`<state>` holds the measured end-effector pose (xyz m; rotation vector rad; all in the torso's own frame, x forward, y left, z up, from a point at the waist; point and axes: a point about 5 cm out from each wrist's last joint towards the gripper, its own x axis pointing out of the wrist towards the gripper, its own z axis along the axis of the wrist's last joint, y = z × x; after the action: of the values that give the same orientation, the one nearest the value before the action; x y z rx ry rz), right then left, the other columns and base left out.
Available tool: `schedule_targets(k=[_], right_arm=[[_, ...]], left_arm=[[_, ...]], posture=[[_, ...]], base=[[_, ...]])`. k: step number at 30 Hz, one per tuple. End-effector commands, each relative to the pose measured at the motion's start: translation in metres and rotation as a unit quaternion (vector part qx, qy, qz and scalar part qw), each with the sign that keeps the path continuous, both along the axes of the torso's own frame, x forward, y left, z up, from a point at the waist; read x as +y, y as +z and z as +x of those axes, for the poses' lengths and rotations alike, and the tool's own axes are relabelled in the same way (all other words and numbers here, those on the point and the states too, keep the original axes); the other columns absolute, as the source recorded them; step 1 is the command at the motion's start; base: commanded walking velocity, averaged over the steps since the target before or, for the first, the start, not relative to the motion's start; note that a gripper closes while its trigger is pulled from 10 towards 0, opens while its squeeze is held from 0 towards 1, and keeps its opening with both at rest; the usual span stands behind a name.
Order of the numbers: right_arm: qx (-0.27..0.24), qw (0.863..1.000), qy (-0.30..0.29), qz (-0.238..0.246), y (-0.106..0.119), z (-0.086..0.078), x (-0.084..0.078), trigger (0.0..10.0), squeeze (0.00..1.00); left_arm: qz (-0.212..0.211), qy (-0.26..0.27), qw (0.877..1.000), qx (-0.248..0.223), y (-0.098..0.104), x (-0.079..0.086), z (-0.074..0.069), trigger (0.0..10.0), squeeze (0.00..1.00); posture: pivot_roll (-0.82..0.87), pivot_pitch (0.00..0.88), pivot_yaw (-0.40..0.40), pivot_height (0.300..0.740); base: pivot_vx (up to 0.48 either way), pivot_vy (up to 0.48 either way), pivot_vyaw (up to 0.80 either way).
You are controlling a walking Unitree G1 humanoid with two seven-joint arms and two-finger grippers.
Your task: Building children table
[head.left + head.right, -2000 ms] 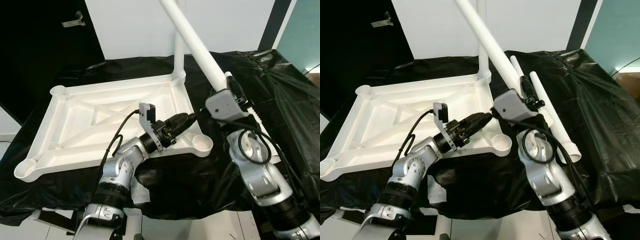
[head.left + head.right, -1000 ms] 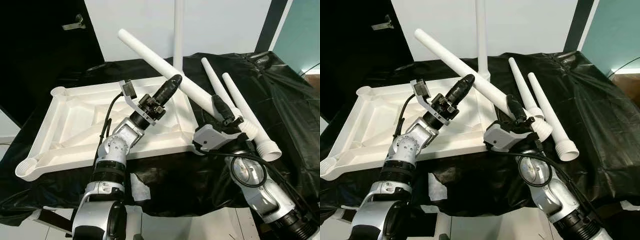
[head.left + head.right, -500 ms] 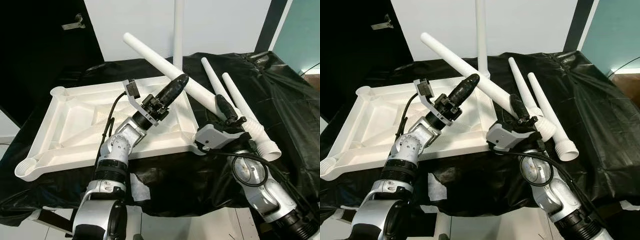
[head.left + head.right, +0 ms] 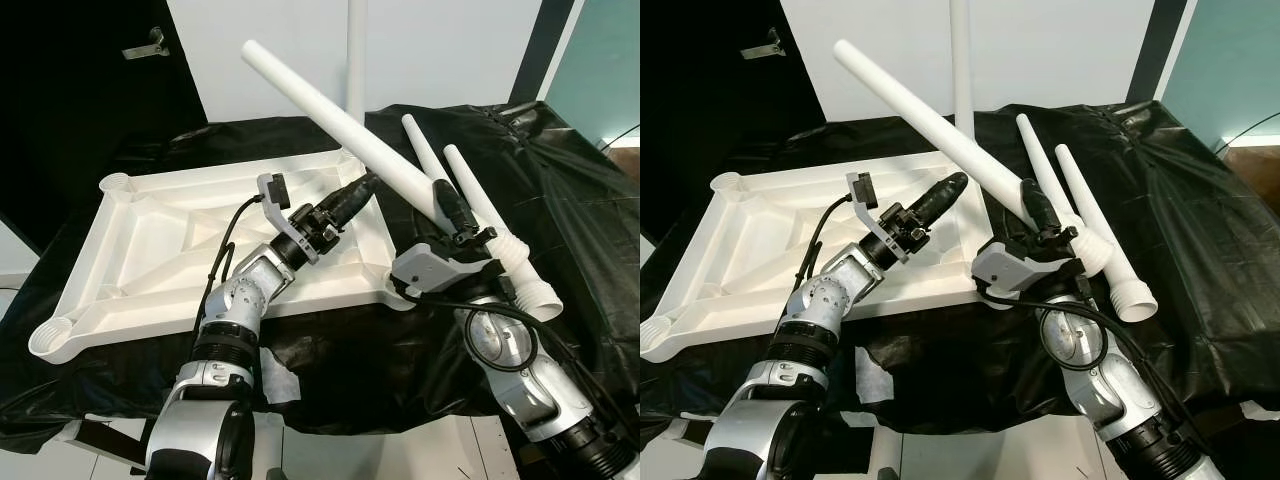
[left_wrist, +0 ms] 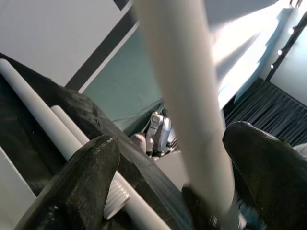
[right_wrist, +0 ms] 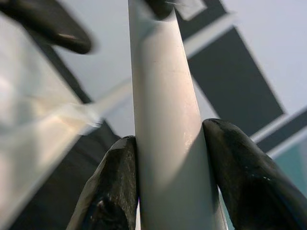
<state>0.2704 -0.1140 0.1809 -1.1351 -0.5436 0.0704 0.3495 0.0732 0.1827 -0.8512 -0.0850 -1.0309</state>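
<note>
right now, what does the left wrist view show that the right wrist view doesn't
Left wrist view: the left gripper open, its fingers standing apart on either side of the held leg with gaps between, plus two spare legs lying on the black cloth.
Right wrist view: the right gripper shut on that leg, both fingers pressed against its sides.
Both: the same white leg, running up between the fingers.

The long tapered plastic table leg (image 4: 940,118) in the right gripper (image 4: 1043,218) is plain white, as are the ribbed upturned plastic tabletop (image 4: 150,250) and two loose legs (image 4: 470,215). The crinkled sheet (image 4: 560,200) covering the bench is glossy black. Both grippers' fingers (image 6: 115,182) are black; the arms are silver.
</note>
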Motion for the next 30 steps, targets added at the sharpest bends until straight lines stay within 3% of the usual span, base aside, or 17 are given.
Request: schedule_targets(k=[1, 12, 16, 19, 26, 27, 30], right_arm=[[0.032, 0.999, 0.026, -0.007, -0.011, -0.002, 0.008, 10.0, 0.0], [0.071, 0.996, 0.048, -0.021, -0.026, -0.005, 0.008, 10.0, 0.0], [0.085, 0.994, 0.052, -0.037, -0.033, -0.012, -0.003, 10.0, 0.0], [0.085, 0.994, 0.052, -0.044, -0.034, -0.014, -0.009, 10.0, 0.0], [0.074, 0.995, 0.058, -0.041, -0.029, -0.014, -0.007, 10.0, 0.0], [0.071, 0.995, 0.058, -0.038, -0.028, -0.014, -0.006, 10.0, 0.0], [0.068, 0.995, 0.059, -0.032, -0.028, -0.016, -0.003, 10.0, 0.0]], left_arm=[[-0.006, -0.002, 1.0, 0.002, 0.003, 0.0, 0.003, 10.0, 0.0], [-0.012, 0.0, 1.0, 0.003, 0.007, 0.003, 0.006, 10.0, 0.0], [0.013, 0.003, 1.0, -0.007, 0.005, 0.001, 0.006, 10.0, 0.0], [0.023, -0.001, 1.0, -0.009, 0.001, -0.002, 0.005, 10.0, 0.0], [0.004, -0.009, 1.0, -0.007, 0.003, -0.005, 0.004, 9.6, 0.0], [-0.003, -0.01, 1.0, -0.009, 0.004, -0.005, 0.004, 0.0, 0.0], [-0.022, -0.011, 1.0, -0.019, 0.008, -0.004, 0.003, 0.0, 0.0]], posture=[[-0.16, 0.0, 0.079, 0.74], [-0.15, 0.0, 0.093, 0.74], [-0.15, 0.0, 0.095, 0.74], [-0.16, 0.0, 0.097, 0.74], [-0.17, 0.0, 0.099, 0.74], [-0.17, 0.0, 0.099, 0.74], [-0.17, 0.0, 0.097, 0.74]], base=[[0.0, 0.0, 0.0], [0.0, 0.0, 0.0], [0.0, 0.0, 0.0], [0.0, 0.0, 0.0], [0.0, 0.0, 0.0], [0.0, 0.0, 0.0], [0.0, 0.0, 0.0]])
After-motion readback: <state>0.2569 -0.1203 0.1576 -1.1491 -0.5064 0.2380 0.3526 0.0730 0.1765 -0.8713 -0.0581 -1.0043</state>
